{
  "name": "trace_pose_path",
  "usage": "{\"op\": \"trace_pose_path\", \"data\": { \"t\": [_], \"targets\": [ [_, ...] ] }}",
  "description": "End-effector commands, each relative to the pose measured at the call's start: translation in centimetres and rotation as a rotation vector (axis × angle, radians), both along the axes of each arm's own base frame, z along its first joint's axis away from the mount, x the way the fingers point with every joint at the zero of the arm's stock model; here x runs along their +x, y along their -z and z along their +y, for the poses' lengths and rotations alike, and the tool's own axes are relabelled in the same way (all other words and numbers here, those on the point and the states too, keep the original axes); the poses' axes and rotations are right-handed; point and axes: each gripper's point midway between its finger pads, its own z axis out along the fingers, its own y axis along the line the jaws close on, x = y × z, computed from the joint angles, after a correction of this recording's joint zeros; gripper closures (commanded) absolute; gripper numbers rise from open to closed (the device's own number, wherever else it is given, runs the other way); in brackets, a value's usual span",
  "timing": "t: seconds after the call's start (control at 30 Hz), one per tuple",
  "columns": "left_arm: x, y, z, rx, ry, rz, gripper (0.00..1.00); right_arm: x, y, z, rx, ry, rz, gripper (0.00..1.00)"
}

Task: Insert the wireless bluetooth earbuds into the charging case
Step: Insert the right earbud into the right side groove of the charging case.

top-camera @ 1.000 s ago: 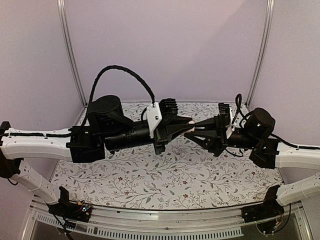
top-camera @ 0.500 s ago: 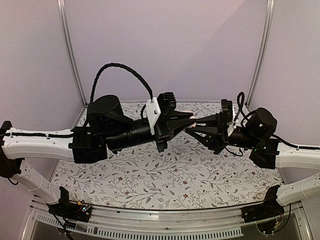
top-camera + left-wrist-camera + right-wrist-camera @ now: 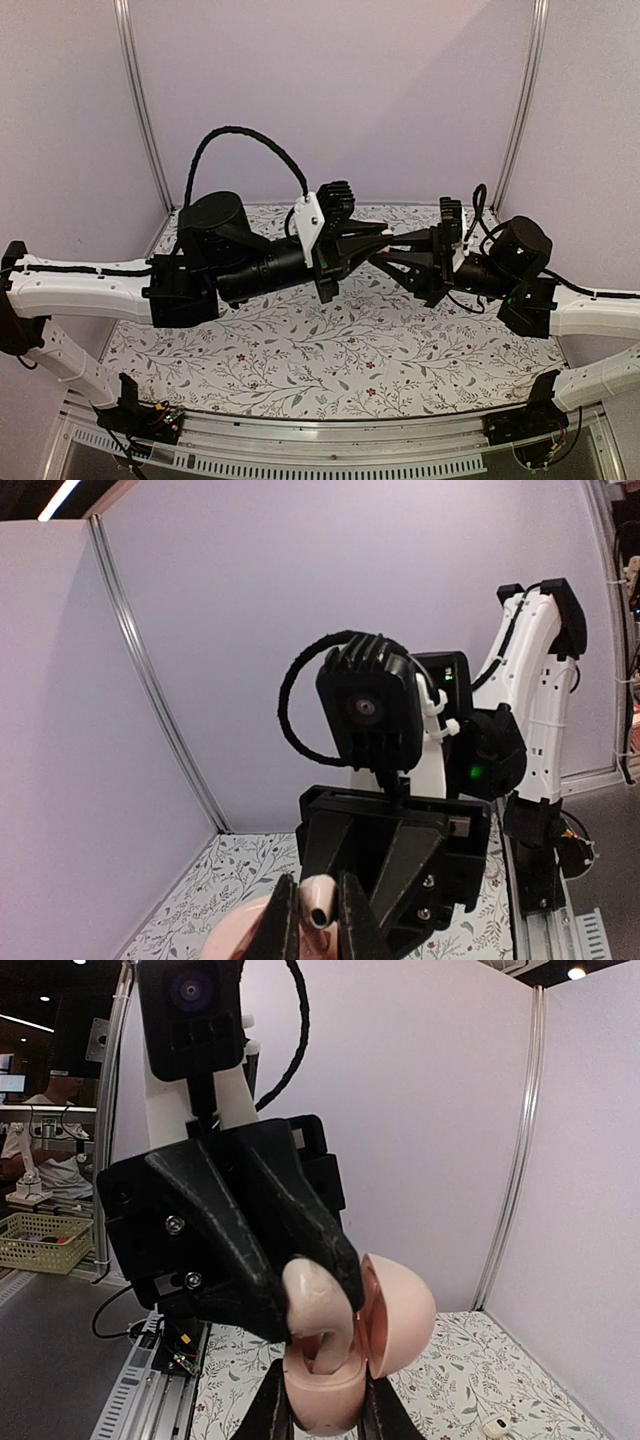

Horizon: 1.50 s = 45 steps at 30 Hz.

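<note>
My left gripper point(image 3: 384, 238) is shut on a pale pink earbud point(image 3: 318, 898), its dark-tipped head towards the left wrist camera. My right gripper point(image 3: 376, 256) is shut on the base of the open pink charging case point(image 3: 325, 1395), whose lid point(image 3: 402, 1315) stands hinged open to the right. Both meet tip to tip in mid-air above the table. In the right wrist view the earbud point(image 3: 318, 1310) sits between the left gripper's black fingers point(image 3: 250, 1260), its stem reaching down into the case's opening. The case shows as a pink blur in the left wrist view point(image 3: 235, 935).
The floral-patterned table point(image 3: 300, 360) lies well below both grippers. A small white object point(image 3: 494, 1425) lies on the table at the right wrist view's lower right. Lilac walls and metal corner posts point(image 3: 140, 110) enclose the back and sides.
Both grippers have risen a little while staying tip to tip. The left arm has shifted slightly right, bringing the earbud closer over the case.
</note>
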Motion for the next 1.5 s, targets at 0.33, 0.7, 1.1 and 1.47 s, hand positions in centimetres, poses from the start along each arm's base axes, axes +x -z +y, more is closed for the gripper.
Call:
{"op": "trace_pose_path", "data": {
  "t": [0.33,0.7,1.1,1.47],
  "targets": [
    [-0.1,3.1,-0.5,0.067,-0.017,0.075,0.95,-1.0,-4.3,-1.6,0.145,0.025,-0.087,1.00],
    [0.2,2.6,0.2,0.072,-0.046,0.059,0.96,-1.1,-4.0,-2.0,0.143,0.050,-0.138,1.00],
    [0.0,2.7,0.3,0.075,-0.033,0.067,0.97,-0.6,-4.3,-2.6,0.159,0.103,-0.157,1.00],
    [-0.1,2.7,0.2,0.083,-0.027,0.073,0.98,-0.3,-3.2,-2.2,0.105,0.134,-0.199,1.00]
  ]
}}
